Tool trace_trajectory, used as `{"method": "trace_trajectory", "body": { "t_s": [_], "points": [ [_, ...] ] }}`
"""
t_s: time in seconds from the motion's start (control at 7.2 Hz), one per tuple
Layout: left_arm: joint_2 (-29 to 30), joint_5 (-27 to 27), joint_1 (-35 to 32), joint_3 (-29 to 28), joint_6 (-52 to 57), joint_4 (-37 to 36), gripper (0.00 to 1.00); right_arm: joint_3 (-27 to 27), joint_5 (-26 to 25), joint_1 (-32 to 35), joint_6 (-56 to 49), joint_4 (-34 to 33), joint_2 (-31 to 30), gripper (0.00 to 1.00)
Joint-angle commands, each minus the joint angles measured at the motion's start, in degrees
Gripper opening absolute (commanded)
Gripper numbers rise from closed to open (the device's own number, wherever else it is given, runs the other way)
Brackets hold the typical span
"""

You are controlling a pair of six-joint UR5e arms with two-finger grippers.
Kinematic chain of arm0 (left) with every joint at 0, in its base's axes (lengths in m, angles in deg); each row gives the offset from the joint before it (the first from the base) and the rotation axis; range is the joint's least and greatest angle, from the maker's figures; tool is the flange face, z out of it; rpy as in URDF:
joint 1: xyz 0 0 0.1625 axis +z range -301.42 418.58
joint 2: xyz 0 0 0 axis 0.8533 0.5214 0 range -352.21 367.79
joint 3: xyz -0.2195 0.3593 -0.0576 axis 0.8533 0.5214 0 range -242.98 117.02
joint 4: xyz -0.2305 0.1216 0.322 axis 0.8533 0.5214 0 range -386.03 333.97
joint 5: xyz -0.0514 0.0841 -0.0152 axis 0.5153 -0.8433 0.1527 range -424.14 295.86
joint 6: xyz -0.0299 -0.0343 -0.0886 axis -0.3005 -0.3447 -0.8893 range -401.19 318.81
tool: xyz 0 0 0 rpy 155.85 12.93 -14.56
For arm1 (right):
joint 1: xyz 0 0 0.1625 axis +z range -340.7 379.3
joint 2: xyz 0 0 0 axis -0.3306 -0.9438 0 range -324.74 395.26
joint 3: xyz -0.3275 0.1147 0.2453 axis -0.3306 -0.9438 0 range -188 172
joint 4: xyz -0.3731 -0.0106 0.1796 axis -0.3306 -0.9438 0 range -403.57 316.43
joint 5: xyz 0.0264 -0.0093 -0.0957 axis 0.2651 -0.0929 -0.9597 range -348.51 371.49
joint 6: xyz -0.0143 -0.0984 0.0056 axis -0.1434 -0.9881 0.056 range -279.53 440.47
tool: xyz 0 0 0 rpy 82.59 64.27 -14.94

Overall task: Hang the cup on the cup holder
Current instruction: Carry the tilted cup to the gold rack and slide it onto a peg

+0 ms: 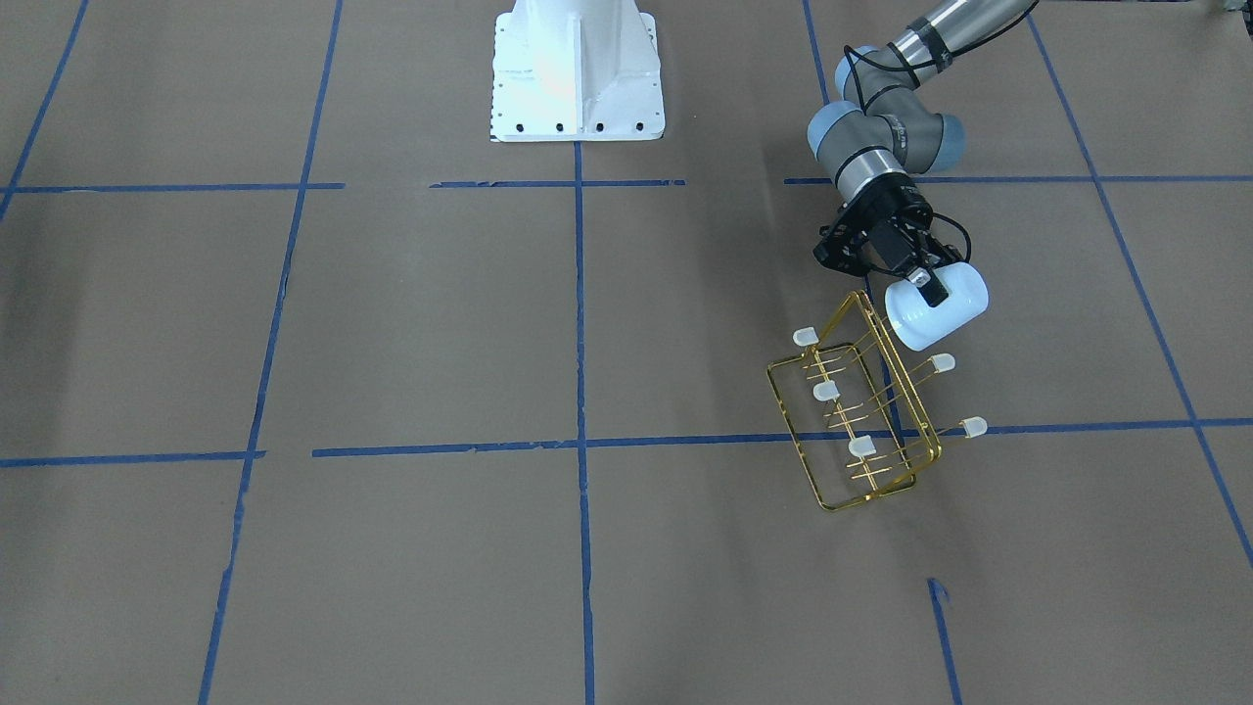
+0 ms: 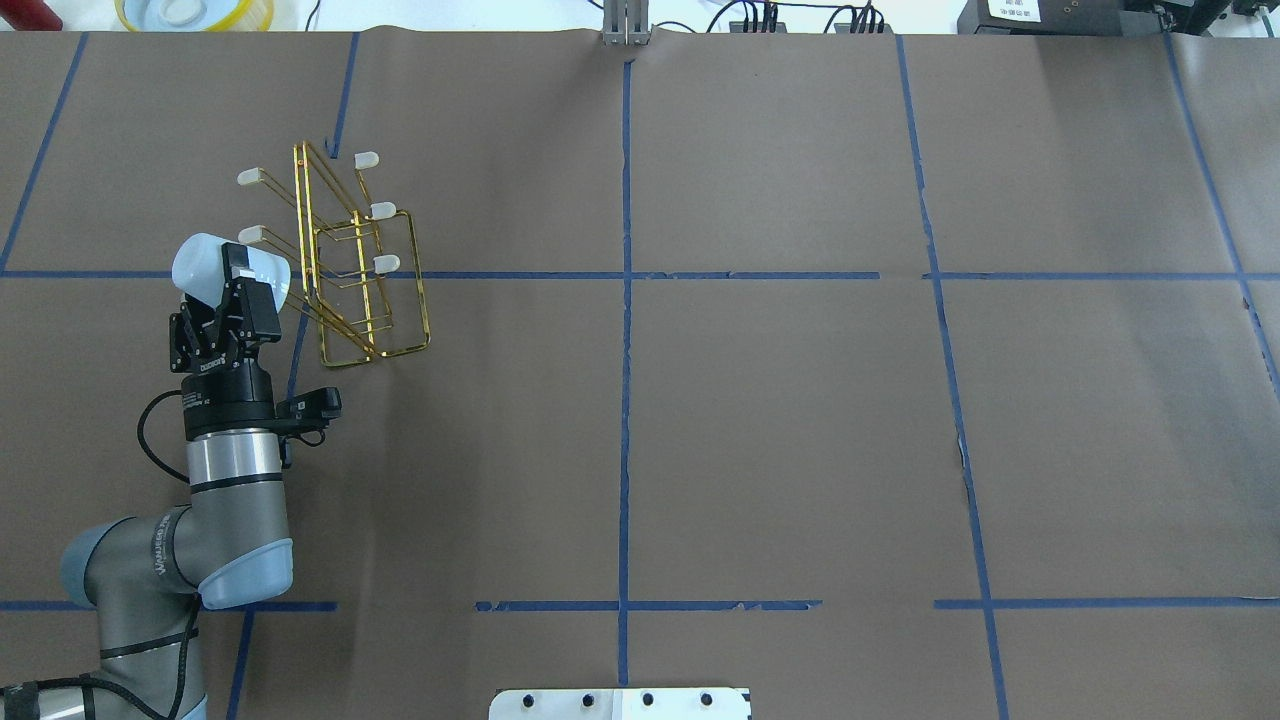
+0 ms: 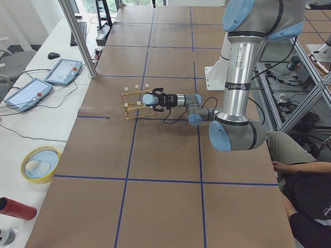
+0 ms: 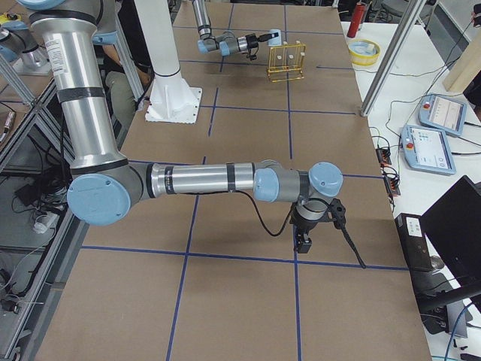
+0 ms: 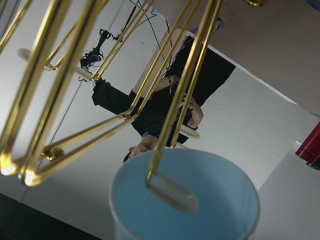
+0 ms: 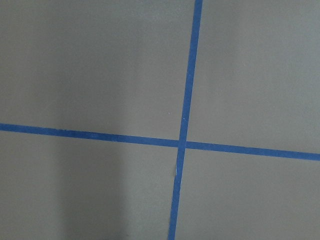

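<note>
My left gripper (image 1: pixel 933 297) is shut on the cup (image 1: pixel 948 311), a pale blue tumbler held on its side above the table. Its mouth faces the cup holder (image 1: pixel 861 416), a gold wire rack with whitish-capped prongs. In the overhead view the gripper (image 2: pixel 233 274) and cup (image 2: pixel 203 262) sit at the rack's (image 2: pixel 365 275) left side. In the left wrist view one capped prong (image 5: pixel 172 192) reaches into the cup's mouth (image 5: pixel 220 200). My right gripper (image 4: pixel 304 242) hangs over bare table, far from the rack; I cannot tell whether it is open or shut.
The robot's white base (image 1: pixel 578 73) stands at the table's middle edge. A yellow bowl (image 3: pixel 40 164), a red can (image 3: pixel 15 208) and two tablets (image 3: pixel 63 71) lie on the side bench beyond the rack. Blue tape lines grid the brown table.
</note>
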Motion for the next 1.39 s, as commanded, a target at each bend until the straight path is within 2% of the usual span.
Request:
{"method": "trace_trajectory", "body": {
  "t_s": [0.0, 0.28, 0.56, 0.69, 0.83, 1.25],
  "points": [
    [1.7, 0.0, 0.0, -2.2, -0.1, 0.0, 0.0, 0.0, 0.0, 0.0, 0.0, 0.0, 0.0, 1.0],
    [1.9, 0.0, 0.0, -2.3, -0.1, 0.0, 0.0, 0.0, 0.0, 0.0, 0.0, 0.0, 0.0, 1.0],
    [1.9, 0.1, 0.0, -2.3, -0.6, 0.0, 0.05, 0.0, 0.0, 0.0, 0.0, 0.0, 0.0, 1.0],
    [1.9, 0.1, 0.0, -2.3, -1.3, 0.0, 0.35, 0.0, 0.0, 0.0, 0.0, 0.0, 0.0, 1.0],
    [1.9, 0.1, 0.0, -2.1, -1.7, 0.1, 0.99, 0.0, 0.0, 0.0, 0.0, 0.0, 0.0, 1.0],
    [1.9, 0.1, 0.0, -2.2, -1.9, 0.1, 1.0, 0.0, 0.0, 0.0, 0.0, 0.0, 0.0, 1.0]
  ]
}}
